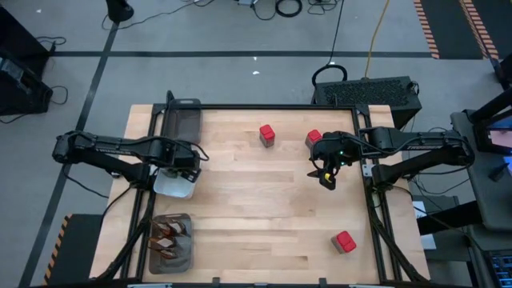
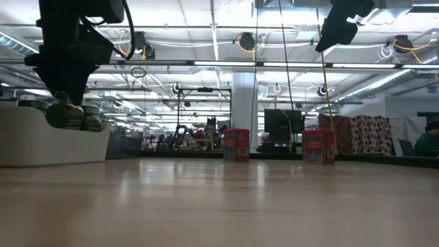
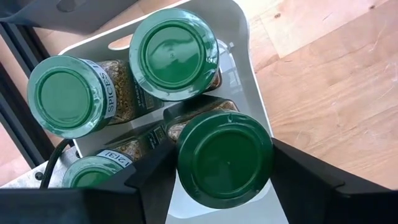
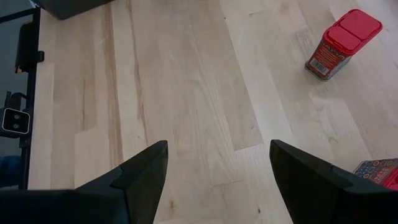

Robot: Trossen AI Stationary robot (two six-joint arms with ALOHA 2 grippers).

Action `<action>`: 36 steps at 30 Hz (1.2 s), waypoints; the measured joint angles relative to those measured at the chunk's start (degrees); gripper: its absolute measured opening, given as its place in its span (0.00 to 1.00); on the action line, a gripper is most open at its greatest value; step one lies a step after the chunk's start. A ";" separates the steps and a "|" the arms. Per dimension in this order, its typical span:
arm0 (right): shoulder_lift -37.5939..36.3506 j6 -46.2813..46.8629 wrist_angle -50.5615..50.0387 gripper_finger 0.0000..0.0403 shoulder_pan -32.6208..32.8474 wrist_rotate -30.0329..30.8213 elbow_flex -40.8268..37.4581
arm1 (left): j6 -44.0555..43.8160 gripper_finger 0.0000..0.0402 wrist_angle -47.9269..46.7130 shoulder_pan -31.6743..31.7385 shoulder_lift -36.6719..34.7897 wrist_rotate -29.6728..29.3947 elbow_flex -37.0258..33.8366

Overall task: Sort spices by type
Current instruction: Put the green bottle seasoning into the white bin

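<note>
Several round jars with green lids point(image 3: 174, 53) lie in the white dish point(image 3: 249, 37) at the table's left edge. My left gripper point(image 3: 222, 144) hangs over that dish point(image 1: 174, 184), pointing down, with one more green-lidded jar point(image 3: 224, 158) between its fingers. Three red boxes stand on the table: one point(image 1: 267, 134) at the far middle, one point(image 1: 314, 138) beside my right gripper, and one point(image 1: 344, 241) near the front right. My right gripper point(image 4: 217, 146) hovers open above bare wood at the right point(image 1: 326, 174). Brown sachets point(image 1: 170, 236) fill a mesh tray at the front left. My left gripper has the jar's round side, just under the green lid point(image 3: 186, 162), between its two fingers, which come from above and point down. The lid faces up at the wrist. The jar stands higher than the other jars in the dish; its bottom is hidden.
A dark mesh tray point(image 1: 182, 120) lies at the far left, behind the dish. The black frame rail point(image 1: 376, 224) runs along the table's right side. Bare wood spreads across the middle point(image 1: 256, 208). In the low view two red boxes point(image 2: 236, 144) point(image 2: 319, 145) stand at the far edge.
</note>
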 joint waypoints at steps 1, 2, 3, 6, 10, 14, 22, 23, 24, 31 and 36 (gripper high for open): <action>0.00 0.00 0.00 0.66 0.00 0.01 0.00 | -0.02 0.60 -0.01 0.01 0.00 0.00 0.00; 0.00 -0.01 0.00 0.66 0.00 0.07 0.00 | -0.01 0.60 -0.03 0.01 0.00 0.01 0.00; 0.00 -0.01 0.00 0.66 0.01 0.16 0.00 | 0.00 0.60 -0.04 0.01 0.00 0.04 0.00; 0.00 -0.02 0.00 0.66 0.00 0.24 0.00 | -0.13 0.61 0.02 0.01 0.00 0.37 0.00; 0.00 -0.02 0.00 0.66 0.02 0.24 0.00 | -0.16 0.61 -0.20 0.01 0.00 0.39 0.00; 0.00 -0.02 -0.02 0.66 0.00 0.24 0.00 | -0.19 0.61 -1.08 0.01 0.00 0.39 0.00; 0.00 0.10 -0.02 0.66 0.02 0.22 0.00 | 0.71 0.61 -3.61 -0.01 0.02 0.32 0.00; 0.00 0.14 -0.01 0.66 0.01 0.21 0.00 | 0.90 0.61 -3.42 -0.01 0.02 0.27 0.00; 0.00 0.15 -0.02 0.66 0.01 0.20 0.00 | 0.94 0.61 -3.41 -0.01 0.02 0.16 0.00; 0.00 0.17 -0.01 0.66 0.01 0.20 0.00 | 1.08 0.61 -3.23 -0.01 0.02 -0.52 0.00; 0.00 0.04 -0.01 0.66 0.01 0.17 0.00 | 1.67 0.61 -3.23 -0.01 0.02 -0.43 0.00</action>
